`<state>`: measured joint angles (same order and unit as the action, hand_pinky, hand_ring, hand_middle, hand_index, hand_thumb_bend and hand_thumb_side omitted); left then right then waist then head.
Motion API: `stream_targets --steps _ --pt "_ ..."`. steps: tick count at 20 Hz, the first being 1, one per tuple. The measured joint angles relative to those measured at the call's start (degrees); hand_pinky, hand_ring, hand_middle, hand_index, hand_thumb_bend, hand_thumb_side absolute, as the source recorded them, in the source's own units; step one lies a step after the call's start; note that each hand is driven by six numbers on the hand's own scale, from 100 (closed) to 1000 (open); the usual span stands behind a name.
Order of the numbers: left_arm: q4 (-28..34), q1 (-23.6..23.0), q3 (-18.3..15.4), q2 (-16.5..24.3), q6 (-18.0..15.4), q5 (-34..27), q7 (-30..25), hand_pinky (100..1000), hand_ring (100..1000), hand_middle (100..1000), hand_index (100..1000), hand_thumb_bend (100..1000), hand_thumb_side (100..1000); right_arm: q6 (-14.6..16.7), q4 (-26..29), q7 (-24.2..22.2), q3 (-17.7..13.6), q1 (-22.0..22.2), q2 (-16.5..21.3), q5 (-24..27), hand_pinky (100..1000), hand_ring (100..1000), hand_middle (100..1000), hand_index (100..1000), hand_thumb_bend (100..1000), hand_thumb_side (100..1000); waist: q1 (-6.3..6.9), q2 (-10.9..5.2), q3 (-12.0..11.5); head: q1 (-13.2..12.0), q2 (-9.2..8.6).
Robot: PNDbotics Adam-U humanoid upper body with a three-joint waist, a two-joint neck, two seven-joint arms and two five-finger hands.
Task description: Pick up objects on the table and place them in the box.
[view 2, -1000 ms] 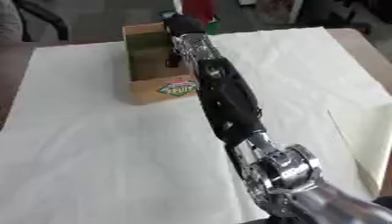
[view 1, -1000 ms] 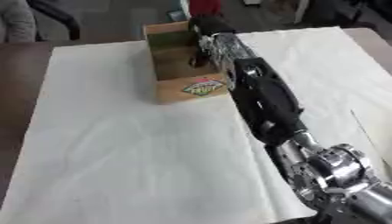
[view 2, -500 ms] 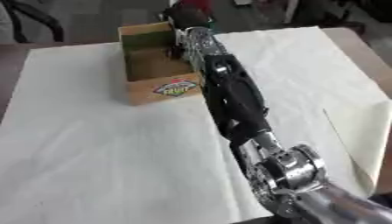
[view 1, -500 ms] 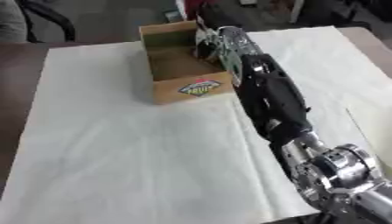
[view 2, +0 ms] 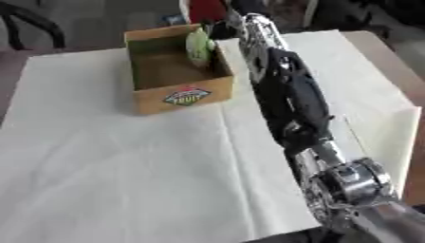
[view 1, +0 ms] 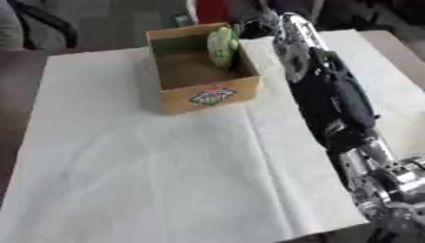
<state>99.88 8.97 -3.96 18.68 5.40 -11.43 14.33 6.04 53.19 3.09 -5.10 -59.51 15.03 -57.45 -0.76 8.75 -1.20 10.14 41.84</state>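
Left eye view: a white cloth was seen covering the table, dark floor beyond the box. One cardboard box was counted; one green object lay inside against its right wall.

Right eye view: the right hand was seen just behind the box; finger state could not be told.

The right arm runs from the near right corner all the way up to the box, so that whole right strip of the table is pretty much blocked. The box's open top is partly taken by a green thing leaning against its right wall; the left half of the inside is open. The white cloth left of and in front of the box is wide open.
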Motion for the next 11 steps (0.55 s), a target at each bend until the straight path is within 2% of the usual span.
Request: stream_targets --steps 4,7,11 --pt "0.0 -0.3 -0.1 0.0 -0.1 0.1 0.1 751 677 608 626 203 438 1.5 3.0 0.3 0.9 3.1 3.2 7.5 651 610 532 641 251 100 -0.12 -0.27 0.4 -0.3 0.23" --pt "0.0 -0.4 -0.1 0.0 -0.1 0.1 0.1 751 677 608 626 204 438 2.2 5.0 0.6 1.0 5.8 5.1 12.2 644 599 518 628 185 100 -0.22 -0.29 0.6 -0.4 0.38" --pt "0.0 -0.4 -0.1 0.0 -0.2 0.1 0.2 752 676 609 626 203 438 2.7 7.6 1.4 0.9 9.4 7.1 17.7 641 593 509 622 173 100 -0.37 -0.29 0.8 -0.6 0.40"
